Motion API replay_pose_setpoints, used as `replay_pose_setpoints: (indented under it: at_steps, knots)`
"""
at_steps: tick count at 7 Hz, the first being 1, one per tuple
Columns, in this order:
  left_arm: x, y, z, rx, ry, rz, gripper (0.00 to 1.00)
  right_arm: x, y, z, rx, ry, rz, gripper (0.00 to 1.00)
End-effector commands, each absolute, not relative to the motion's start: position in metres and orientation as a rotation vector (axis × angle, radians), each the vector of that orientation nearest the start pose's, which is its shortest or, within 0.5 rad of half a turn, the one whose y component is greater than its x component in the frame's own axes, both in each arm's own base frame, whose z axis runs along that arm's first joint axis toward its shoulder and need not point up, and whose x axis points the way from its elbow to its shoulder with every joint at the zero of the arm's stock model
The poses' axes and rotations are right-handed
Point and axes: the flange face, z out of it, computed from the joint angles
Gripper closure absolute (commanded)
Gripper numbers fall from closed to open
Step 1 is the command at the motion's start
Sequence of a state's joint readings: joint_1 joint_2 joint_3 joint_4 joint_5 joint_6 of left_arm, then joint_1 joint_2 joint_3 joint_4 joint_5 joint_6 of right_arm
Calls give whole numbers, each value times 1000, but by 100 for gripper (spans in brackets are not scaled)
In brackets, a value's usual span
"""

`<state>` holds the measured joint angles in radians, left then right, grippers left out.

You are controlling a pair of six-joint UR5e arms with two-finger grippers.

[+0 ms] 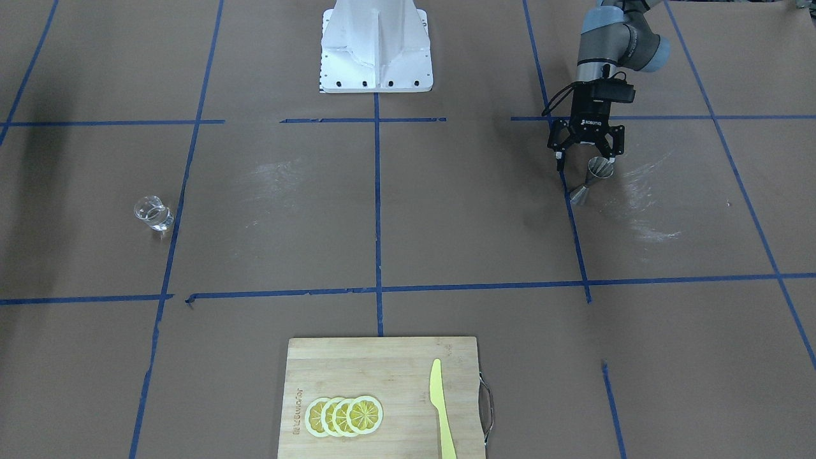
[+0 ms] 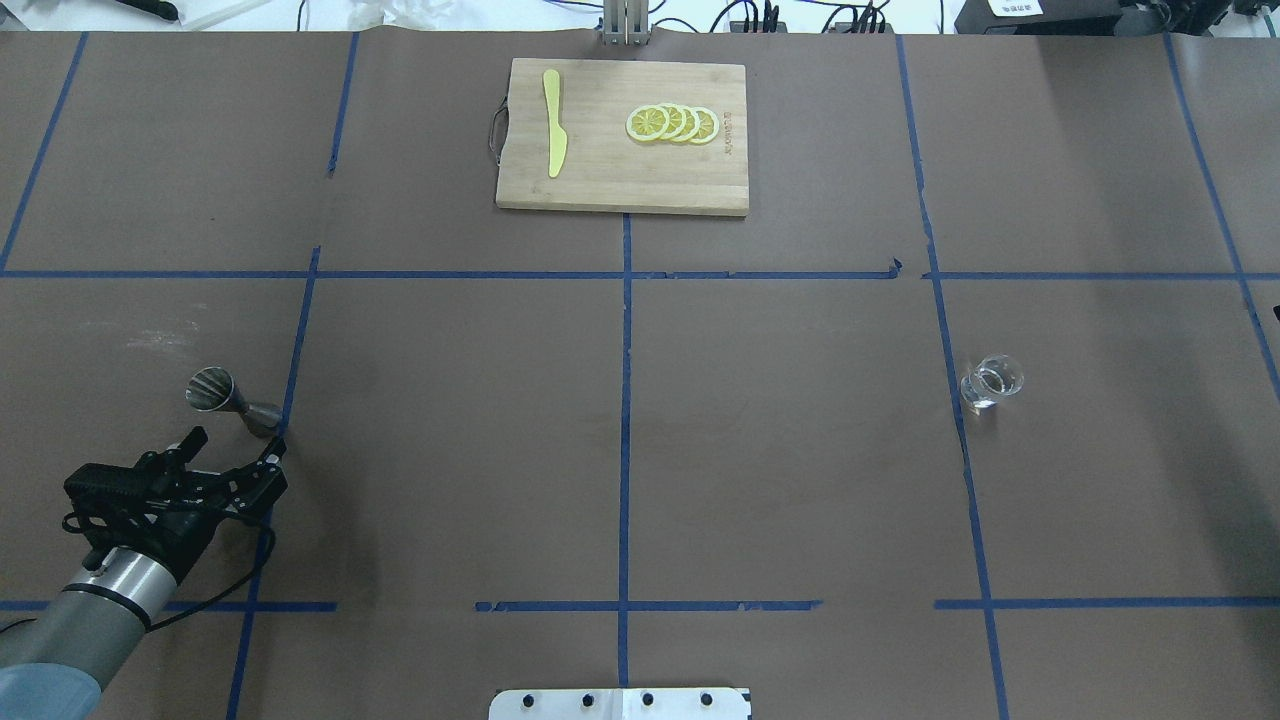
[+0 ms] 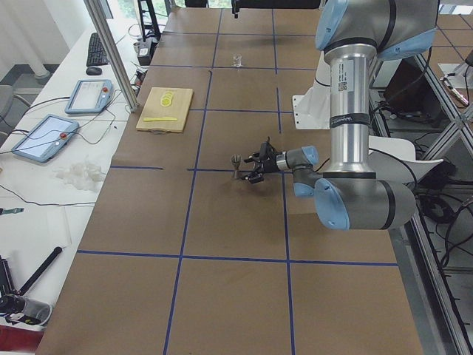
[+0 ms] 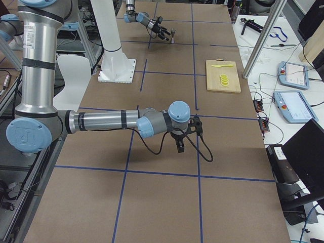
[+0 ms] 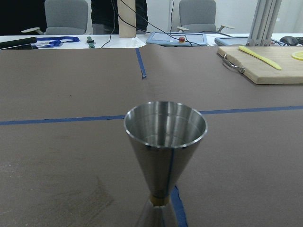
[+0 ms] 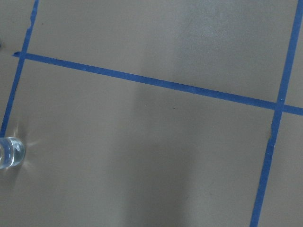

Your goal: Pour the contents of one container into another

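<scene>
Left hand (image 2: 237, 442) splayed, near upright jigger (image 2: 215, 390) — right hand (image 4: 180, 142), grip open

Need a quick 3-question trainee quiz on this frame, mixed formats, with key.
1. True or false: the left tool is shut on the jigger.
2. What lies on the cutting board beside the lemon slices? A) spoon B) yellow knife C) fork
3. Fill in: the glass stands on the robot's ___ side.
Key: 1 false, it is open, short of the jigger; 2 B; 3 right.
</scene>
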<state>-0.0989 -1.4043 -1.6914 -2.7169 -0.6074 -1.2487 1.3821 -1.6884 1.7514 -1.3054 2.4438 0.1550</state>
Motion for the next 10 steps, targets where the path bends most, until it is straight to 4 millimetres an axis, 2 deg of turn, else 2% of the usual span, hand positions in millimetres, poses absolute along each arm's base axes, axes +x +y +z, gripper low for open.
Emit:
replay_pose_setpoints:
  at_steps: [1, 3, 4, 6, 7, 10]
  knots:
    - [386, -268, 541, 1057, 774, -357, 2, -30, -459, 589, 153, -905, -174, 0]
    - [388, -276, 542, 1062, 764, -366, 2, -30, -459, 590, 152, -905, -173, 0]
    - [398, -290, 539, 1076, 755, -386, 4, -30, -459, 591, 151, -904, -173, 0]
    - [402, -292, 540, 1078, 754, -389, 11, -29, -457, 592, 149, -904, -172, 0]
    - [403, -293, 538, 1079, 757, -392, 24, -29, -457, 592, 148, -904, -171, 0]
    - [401, -293, 539, 1086, 742, -374, 83, -29, -457, 592, 149, -904, -172, 0]
